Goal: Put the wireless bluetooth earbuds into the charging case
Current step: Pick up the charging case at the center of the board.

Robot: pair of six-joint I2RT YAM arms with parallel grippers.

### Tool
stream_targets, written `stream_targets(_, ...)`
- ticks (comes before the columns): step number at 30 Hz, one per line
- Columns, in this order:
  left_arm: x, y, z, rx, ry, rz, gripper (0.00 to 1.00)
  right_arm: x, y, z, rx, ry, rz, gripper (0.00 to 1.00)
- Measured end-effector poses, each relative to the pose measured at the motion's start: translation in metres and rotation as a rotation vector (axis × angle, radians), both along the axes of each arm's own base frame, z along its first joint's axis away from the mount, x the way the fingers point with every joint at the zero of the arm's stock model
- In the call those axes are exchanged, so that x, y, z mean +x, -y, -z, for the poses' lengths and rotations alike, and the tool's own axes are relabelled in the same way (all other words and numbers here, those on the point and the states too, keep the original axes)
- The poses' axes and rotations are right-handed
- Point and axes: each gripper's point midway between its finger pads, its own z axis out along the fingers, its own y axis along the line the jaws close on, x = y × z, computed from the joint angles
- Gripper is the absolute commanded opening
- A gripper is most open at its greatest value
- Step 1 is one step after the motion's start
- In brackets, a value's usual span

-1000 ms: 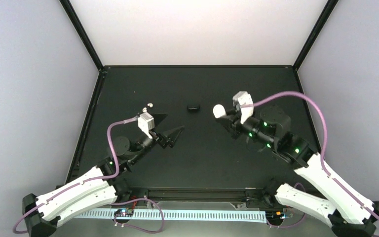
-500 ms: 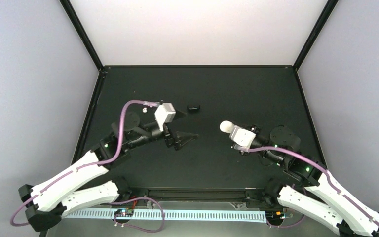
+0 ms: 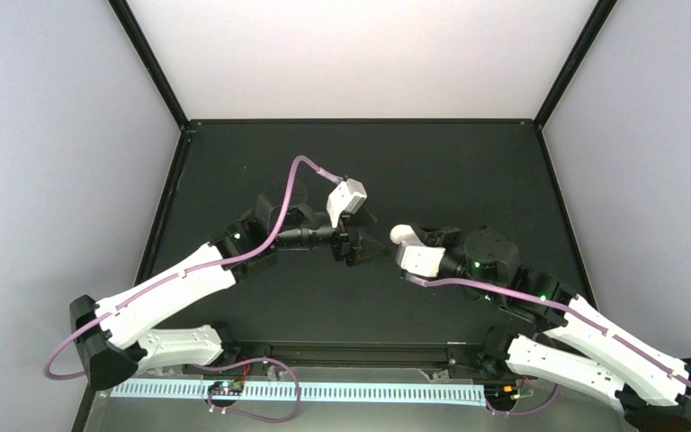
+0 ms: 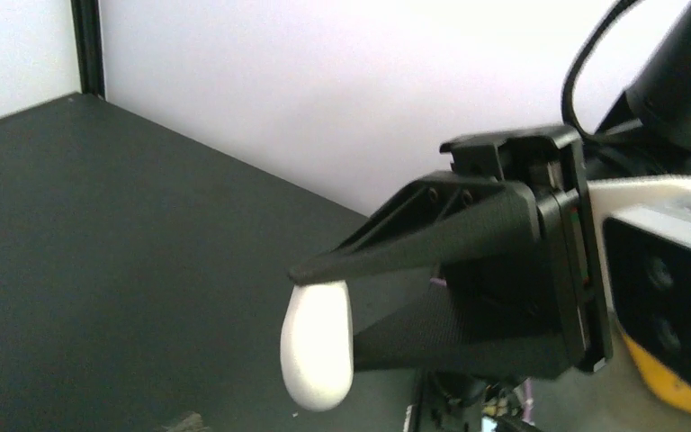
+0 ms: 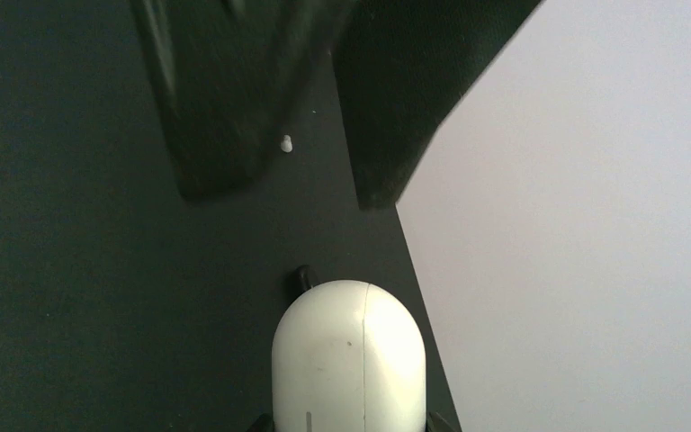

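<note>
Holds the smooth white oval charging case [image 5: 349, 360] clamped at one end in the right pincer [image 3: 405, 241] over the black table [image 3: 450, 162], with the left pincer [image 3: 373, 252] spread apart just beyond the case's free rounded end and one tiny white rounded earbud [image 5: 286, 142] on the table farther beyond the case, well apart from it.

Right wrist view: charging case [image 5: 349, 355] cut off by bottom edge. Left gripper [image 5: 290, 198] blurred, its fingers [image 5: 207, 90] cropped by top edge. White speck, likely an earbud [image 5: 286, 142], too small to tell shape. Small dark stub [image 5: 302, 275] mostly hidden behind case. Left wrist view: right gripper [image 4: 324, 310] lower fingertip hidden behind case; wrist camera [image 4: 670, 297] cropped at right edge; blurred smudge [image 4: 180, 419] at bottom edge, unidentifiable.
</note>
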Motion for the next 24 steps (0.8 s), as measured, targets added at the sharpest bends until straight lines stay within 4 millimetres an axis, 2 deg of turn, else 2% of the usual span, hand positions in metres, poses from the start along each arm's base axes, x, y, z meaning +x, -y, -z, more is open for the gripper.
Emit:
stream_targets(10, 0.014, 0.022, 0.016, -0.020, -0.116, -0.006, 0.61, 0.001, -0.002, -0.006, 0.000, 0.014, 0.006, 0.25)
stream_targets(14, 0.015, 0.024, 0.017, -0.057, -0.137, -0.010, 0.47, 0.001, -0.003, -0.008, 0.005, 0.012, 0.006, 0.25)
stream_targets(24, 0.017, 0.030, 0.010, -0.126, -0.149, -0.001, 0.48, 0.002, -0.005, -0.013, 0.029, 0.017, 0.008, 0.25)
